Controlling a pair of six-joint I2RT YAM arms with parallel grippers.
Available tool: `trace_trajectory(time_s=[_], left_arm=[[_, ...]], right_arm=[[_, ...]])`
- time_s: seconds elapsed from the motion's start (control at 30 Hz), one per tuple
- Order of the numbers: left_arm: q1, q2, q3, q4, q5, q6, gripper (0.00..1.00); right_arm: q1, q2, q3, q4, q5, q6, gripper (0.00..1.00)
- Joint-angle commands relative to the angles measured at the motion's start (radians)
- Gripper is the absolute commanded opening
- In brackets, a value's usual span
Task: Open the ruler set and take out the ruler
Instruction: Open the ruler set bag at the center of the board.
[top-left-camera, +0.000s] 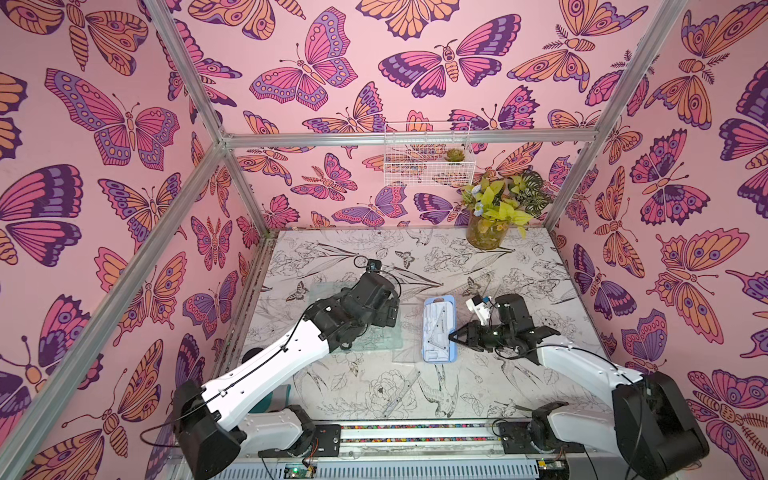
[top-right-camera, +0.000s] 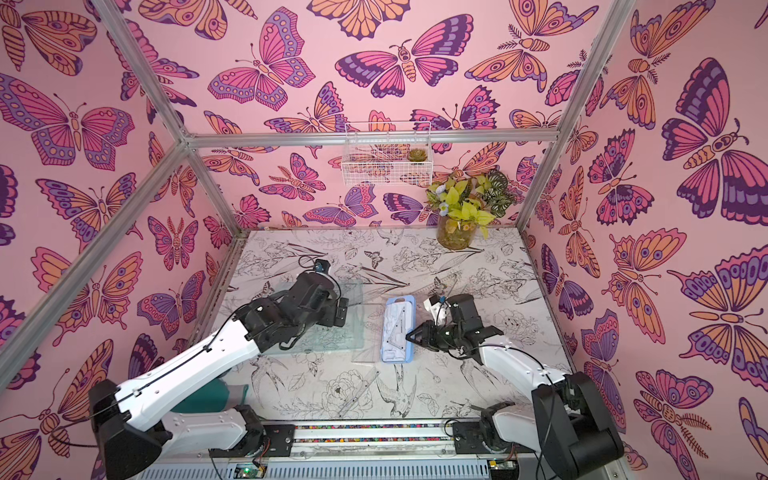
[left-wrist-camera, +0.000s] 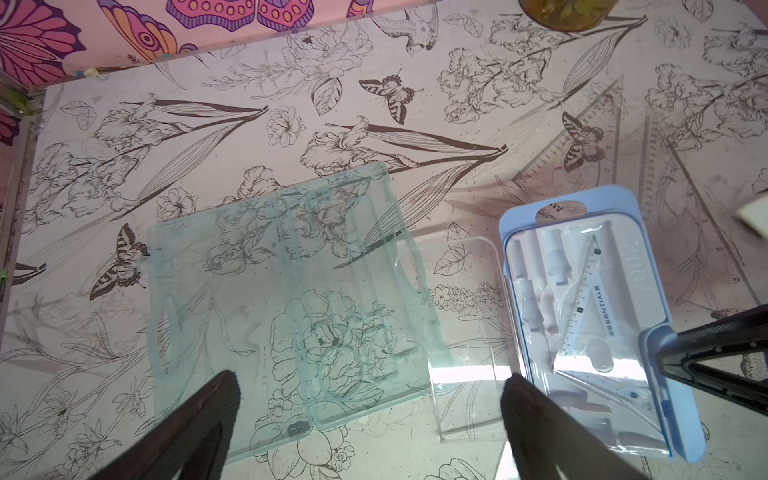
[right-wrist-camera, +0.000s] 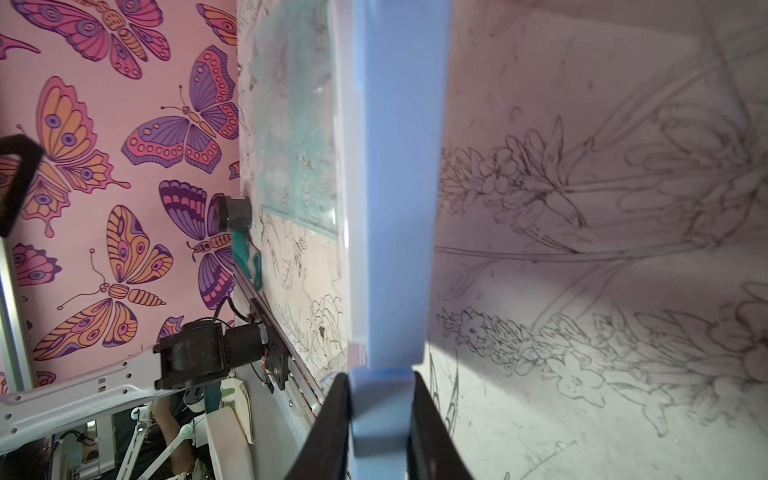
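The right hand is clamped on the blue rim of the ruler set, probably to steady it. The left hand hangs spread wide above the clear lid beside the set. The ruler lies on the table in front of the set, already out.

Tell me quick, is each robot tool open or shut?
Left tool: open, holding nothing.
Right tool: shut on the edge of the blue ruler case.
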Motion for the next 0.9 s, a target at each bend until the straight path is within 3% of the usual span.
trace_trajectory(time_s=[0.0, 0.27, 0.37, 0.47, 0.57, 0.77, 0.87], left_arm=[[0.013, -0.021, -0.019, -0.026, -0.022, -0.009, 1.00], [0.020, -0.025, -0.004, -0.027, -0.021, 0.004, 1.00], [0.027, -0.036, 0.000, -0.031, -0.019, 0.011, 1.00], [0.042, -0.055, -0.003, -0.033, -0.009, 0.007, 1.00], [0.061, -0.080, -0.014, -0.032, 0.012, -0.011, 1.00], [0.074, -0.152, -0.070, 0.032, 0.085, -0.014, 1.00], [0.075, -0.193, -0.108, 0.067, 0.177, -0.002, 1.00]], right_arm=[[0.002, 0.030, -0.007, 0.048, -0.020, 0.008, 0.00], [0.002, 0.074, 0.002, 0.028, 0.024, -0.027, 0.02], [0.002, 0.087, 0.014, 0.000, 0.049, -0.044, 0.18], [0.002, 0.084, 0.031, -0.034, 0.075, -0.060, 0.44], [0.003, 0.060, 0.048, -0.066, 0.085, -0.068, 0.58], [0.006, -0.025, 0.089, -0.161, 0.162, -0.097, 0.72], [0.007, -0.076, 0.112, -0.217, 0.189, -0.111, 0.75]])
